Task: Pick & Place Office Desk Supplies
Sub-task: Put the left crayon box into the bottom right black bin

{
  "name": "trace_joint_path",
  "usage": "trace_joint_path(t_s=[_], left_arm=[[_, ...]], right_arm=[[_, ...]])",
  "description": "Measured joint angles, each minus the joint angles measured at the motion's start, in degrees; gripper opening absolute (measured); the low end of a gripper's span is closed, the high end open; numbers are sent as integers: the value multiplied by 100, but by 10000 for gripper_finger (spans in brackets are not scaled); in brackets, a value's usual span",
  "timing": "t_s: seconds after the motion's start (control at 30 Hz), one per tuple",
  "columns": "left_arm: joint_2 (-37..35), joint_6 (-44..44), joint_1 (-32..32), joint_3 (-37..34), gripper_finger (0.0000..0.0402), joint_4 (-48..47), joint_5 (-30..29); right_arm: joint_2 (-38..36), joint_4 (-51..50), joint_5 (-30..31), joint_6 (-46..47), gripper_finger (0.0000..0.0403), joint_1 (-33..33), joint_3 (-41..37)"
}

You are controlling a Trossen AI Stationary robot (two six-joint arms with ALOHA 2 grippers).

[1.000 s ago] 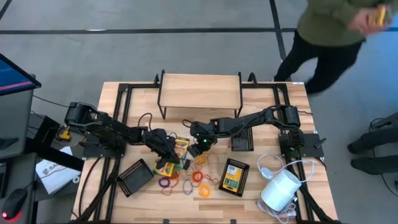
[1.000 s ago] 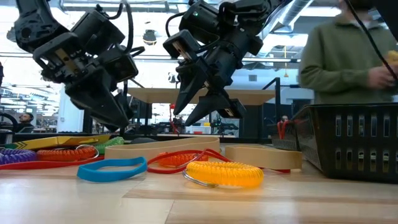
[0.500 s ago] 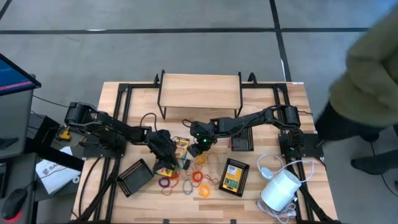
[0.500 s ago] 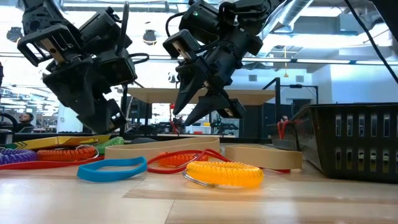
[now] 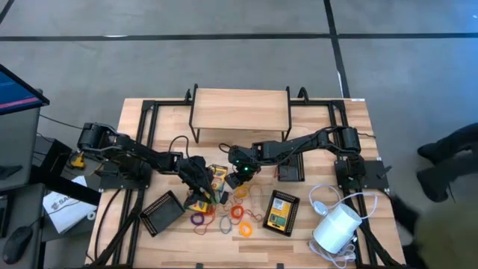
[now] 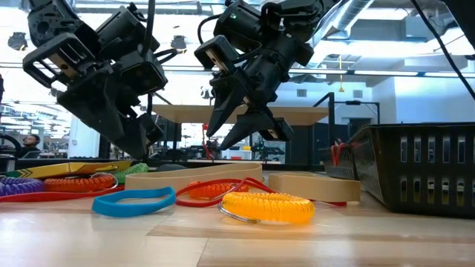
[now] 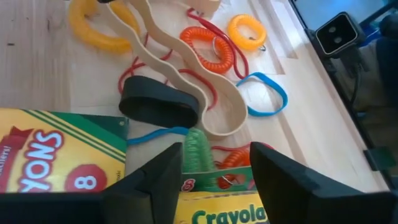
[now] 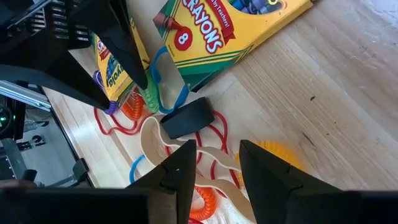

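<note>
Two yellow-and-green crayon boxes lie flat on the table: one between the arms, one under my left gripper. In the left wrist view, my left gripper is open; its fingers stand on either side of a green coil loop and the near box's edge. Whether they touch the box, I cannot tell. My right gripper hovers open over a beige wavy band, a black band and red loops. More coloured loops lie scattered toward the near edge.
One black mesh tray lies at the near left. Another at the near right holds a larger yellow package. A white cylinder with a cord is at the near right corner, and a wooden shelf stands at the far edge.
My left gripper has stayed in place but tipped and rolled a little at the wrist. A person beyond the table's far right corner has walked down past the table's right side toward the near right corner. My right gripper has kept still.
</note>
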Motion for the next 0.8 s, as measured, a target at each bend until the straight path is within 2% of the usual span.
trace_joint_path(t_s=[0.37,0.6,0.8], left_arm=[[0,332,0,0,187,-459,-17],[0,337,0,0,187,-415,-15],[0,337,0,0,164,-424,-15]], right_arm=[[0,0,0,-2,120,0,0],[0,0,0,-4,120,0,0],[0,0,0,-13,120,0,0]])
